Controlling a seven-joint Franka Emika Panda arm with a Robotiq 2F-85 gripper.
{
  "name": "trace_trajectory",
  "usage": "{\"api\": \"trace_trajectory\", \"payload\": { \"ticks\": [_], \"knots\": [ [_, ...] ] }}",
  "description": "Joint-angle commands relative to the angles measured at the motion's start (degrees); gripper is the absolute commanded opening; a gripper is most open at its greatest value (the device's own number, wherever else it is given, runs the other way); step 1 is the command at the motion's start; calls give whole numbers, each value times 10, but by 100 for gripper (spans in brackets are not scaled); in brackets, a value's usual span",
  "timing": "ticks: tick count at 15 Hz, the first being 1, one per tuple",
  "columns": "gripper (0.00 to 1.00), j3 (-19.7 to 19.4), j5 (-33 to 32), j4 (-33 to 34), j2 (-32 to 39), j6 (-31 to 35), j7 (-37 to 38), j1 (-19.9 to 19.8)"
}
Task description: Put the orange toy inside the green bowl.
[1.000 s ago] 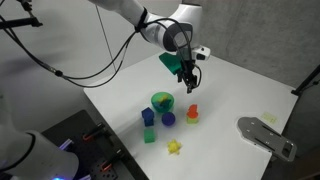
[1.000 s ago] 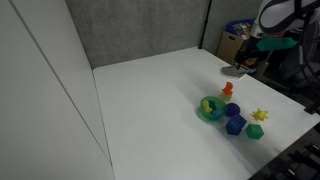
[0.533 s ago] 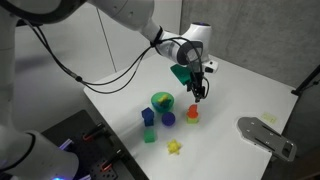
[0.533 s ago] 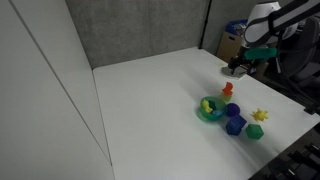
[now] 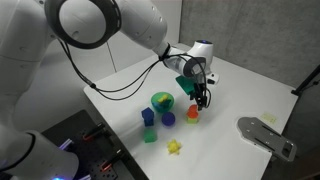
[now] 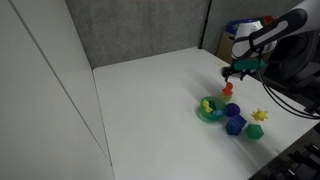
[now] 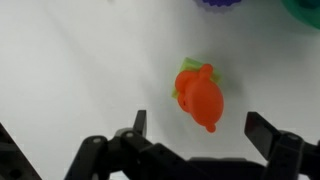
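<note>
Just beside the small round bright green bowl point(image 5: 162, 101), yet apart from it and outside its rim: the tiny orange-red plastic toy point(image 5: 192, 113), resting on a pale yellow-green block. Close over that toy, on the side of the bowl away from the blocks: the black Robotiq gripper point(image 5: 200, 98) at the end of the white Franka arm point(image 5: 150, 32), pointing down. Same layout in an exterior view from across the table, with bowl point(image 6: 210, 108), toy point(image 6: 228, 89) and gripper point(image 6: 231, 78) in a short line. From the wrist view, looking straight down on the toy point(image 7: 200, 96), narrower end toward the gripper point(image 7: 197, 125) and a pale green bit at the wider end. Jaws spread wide, 2 dark fingers point(image 7: 138, 125) well clear of the toy on either side, bare table in the gaps, nothing gripped. Rim of the bowl point(image 7: 305, 10) in the top corner of that view. Blue and yellow showing inside the bowl. Touching or nearly touching the bowl's near side: a purple-blue round block point(image 5: 168, 118) and a dark blue cube point(image 5: 148, 117). Further out from the bowl past those 2: a green cube point(image 5: 149, 136) and a yellow star-shaped toy point(image 5: 174, 147). Well apart from the bowl, beyond the orange toy, near the table edge: a flat grey metal plate point(image 5: 266, 137).
</note>
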Motion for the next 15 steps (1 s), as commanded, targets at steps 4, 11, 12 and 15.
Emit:
{"api": "trace_trajectory", "payload": {
  "ticks": [4, 11, 12, 15],
  "knots": [
    [72, -6, 10, 77, 64, -36, 4, 4],
    [16, 1, 15, 89, 59, -81, -4, 3],
    [11, 4, 17, 86, 49, -96, -11, 1],
    [4, 5, 10, 65, 10, -125, -22, 5]
  ]
}}
